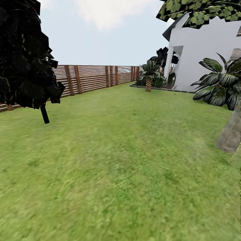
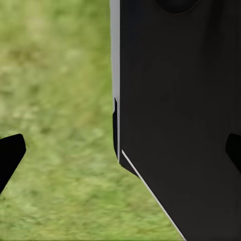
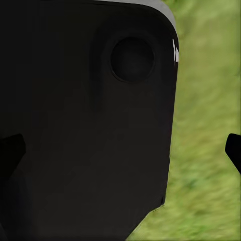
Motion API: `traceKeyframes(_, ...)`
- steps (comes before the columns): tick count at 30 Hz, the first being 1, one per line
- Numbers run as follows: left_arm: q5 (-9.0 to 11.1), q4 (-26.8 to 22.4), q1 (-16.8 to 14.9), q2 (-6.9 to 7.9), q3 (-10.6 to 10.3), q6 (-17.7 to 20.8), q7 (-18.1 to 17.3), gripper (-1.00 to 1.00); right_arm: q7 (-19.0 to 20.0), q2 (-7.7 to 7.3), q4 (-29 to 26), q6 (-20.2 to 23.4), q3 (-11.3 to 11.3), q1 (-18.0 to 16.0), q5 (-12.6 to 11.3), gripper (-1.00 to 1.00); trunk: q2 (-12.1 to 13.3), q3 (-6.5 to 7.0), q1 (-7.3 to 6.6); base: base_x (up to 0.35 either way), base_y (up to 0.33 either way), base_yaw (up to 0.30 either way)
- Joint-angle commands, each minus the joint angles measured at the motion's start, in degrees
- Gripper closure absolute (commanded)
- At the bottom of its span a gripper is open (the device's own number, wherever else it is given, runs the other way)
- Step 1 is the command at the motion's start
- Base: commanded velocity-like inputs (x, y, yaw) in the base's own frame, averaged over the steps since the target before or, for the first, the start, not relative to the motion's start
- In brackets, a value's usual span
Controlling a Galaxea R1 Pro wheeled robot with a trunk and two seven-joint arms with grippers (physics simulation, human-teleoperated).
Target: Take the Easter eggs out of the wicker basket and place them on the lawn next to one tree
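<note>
- Grass covers the ground: the lawn runs from the foreground to a brown slatted fence at the back, under a pale sky.
- Left end effector: two dark fingertips sit at opposite edges of the left wrist view, spread wide, nothing between them but grass and a black body panel.
- Right end effector: its fingertips likewise stand wide apart with nothing held; a black housing with a round recess lies across the gap, grass beside it.
- Tree: a mottled grey trunk rises from the lawn at the right edge of the head view, leaning slightly, with dark fronds above it.
- Dark-leaved tree on a thin black stem stands at the left, before the fence.
- Short palm stands at the lawn's far end, next to a white house.
</note>
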Motion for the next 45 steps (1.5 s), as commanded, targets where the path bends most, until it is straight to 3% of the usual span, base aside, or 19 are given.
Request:
traceKeyframes(1,0.02,-0.04,0.01,0.0,0.0,-0.02,0.0,-1.0,0.0,0.0,0.01,-0.03,-0.01,-0.03,-0.01,-1.0,-0.02,-0.04,0.03,0.324,0.107,-0.145)
traceKeyframes(45,0.02,-0.04,0.01,0.0,0.0,-0.02,-0.02,-1.0,0.0,0.09,0.1,0.0,-0.02,-0.03,-0.07,-1.0,-0.02,-0.04,0.03,0.324,0.101,-0.001)
